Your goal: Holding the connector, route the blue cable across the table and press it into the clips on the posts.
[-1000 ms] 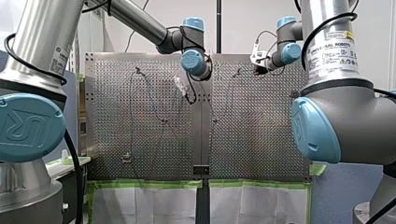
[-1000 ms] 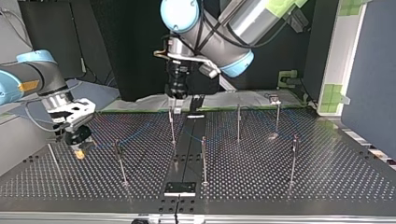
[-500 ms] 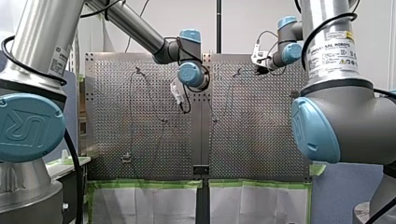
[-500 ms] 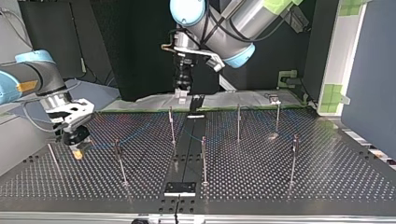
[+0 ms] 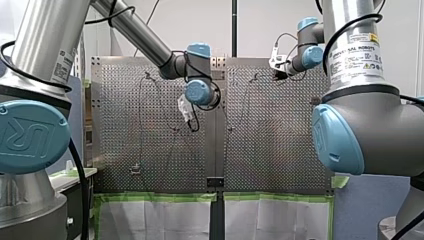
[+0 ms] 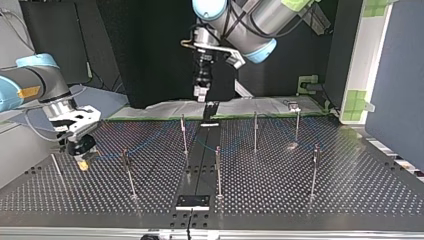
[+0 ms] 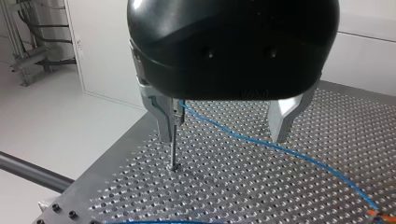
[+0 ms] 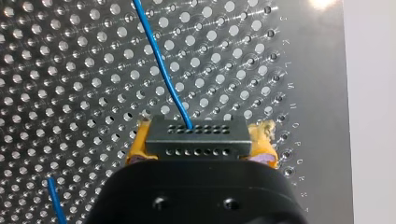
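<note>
At the top view's nine o'clock, close to the side edge of the table (image 6: 350, 200), my right gripper (image 6: 84, 161) hangs low over the perforated plate, its arm coming in level from that side with the wrist turned down. Its yellow pads (image 8: 138, 145) are clenched on the black connector (image 8: 196, 137), and the blue cable (image 8: 163, 74) leaves the connector's face and runs off across the holes; the plate's lettered border lies just beside this gripper. At twelve o'clock my left gripper (image 6: 201, 94) hangs well above the table's far edge, pointing straight down from a bent wrist, its two metal fingers (image 7: 163, 123) spread and holding nothing; below them the cable crosses the plate from one post (image 7: 173, 149) that stands near an edge. Seven posts (image 6: 218, 170) stand upright in the top view, well apart, and the widest bare plate lies toward five o'clock. Counted: two arms, two grippers, one connector, one cable.
</note>
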`<state>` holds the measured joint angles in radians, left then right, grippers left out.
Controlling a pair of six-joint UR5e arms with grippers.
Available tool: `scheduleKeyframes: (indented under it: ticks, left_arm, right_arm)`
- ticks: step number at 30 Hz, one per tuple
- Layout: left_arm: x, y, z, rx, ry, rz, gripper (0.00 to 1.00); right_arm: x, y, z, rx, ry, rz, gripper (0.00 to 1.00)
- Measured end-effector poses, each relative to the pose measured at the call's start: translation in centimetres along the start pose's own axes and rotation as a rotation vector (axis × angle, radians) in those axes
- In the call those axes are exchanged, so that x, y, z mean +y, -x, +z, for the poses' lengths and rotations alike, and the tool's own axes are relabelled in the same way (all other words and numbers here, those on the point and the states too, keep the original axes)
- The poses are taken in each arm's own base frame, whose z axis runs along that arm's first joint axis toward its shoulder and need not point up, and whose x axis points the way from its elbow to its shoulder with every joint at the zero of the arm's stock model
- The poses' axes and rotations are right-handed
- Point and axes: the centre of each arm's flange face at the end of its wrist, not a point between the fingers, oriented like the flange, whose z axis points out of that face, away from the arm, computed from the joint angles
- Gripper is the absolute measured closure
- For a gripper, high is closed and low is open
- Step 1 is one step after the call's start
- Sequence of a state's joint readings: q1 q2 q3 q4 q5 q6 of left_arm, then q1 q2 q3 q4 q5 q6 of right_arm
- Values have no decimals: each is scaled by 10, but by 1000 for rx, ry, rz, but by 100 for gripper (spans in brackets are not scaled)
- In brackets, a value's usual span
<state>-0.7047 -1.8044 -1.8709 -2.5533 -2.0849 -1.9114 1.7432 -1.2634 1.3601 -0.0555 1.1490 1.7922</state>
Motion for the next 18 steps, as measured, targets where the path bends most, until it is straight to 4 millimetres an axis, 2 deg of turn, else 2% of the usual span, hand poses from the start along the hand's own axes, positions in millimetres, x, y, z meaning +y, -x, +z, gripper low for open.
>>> scheduleKeyframes:
  ticks: [18]
  left_arm:
    - [33,-39,-32,0,0,2,0]
  right_arm:
    - [-3,3,0,-7,-5,2,100]
